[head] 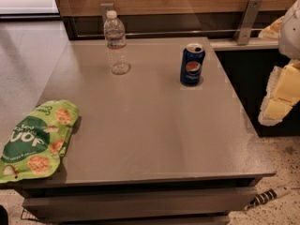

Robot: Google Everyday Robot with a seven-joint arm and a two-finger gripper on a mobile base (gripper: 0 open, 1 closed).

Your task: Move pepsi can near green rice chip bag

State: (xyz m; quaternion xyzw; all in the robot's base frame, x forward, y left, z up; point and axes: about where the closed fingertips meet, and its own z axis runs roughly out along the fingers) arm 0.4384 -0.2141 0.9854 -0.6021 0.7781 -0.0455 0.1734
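The pepsi can [192, 64], dark blue with a round red-white-blue logo and a silver top, stands upright on the grey table [150, 125], at the back right. The green rice chip bag [37, 142] lies flat on the table's front left corner and hangs partly over the left edge. My gripper [280, 96], white and pale yellow, hangs at the right edge of the view. It is beyond the table's right side, to the right of the can and well apart from it. It holds nothing that I can see.
A clear plastic water bottle [116, 43] stands upright at the back left of the table, left of the can. A wooden wall panel with metal brackets [248, 20] runs behind the table. A cable [269, 196] lies on the speckled floor at the front right.
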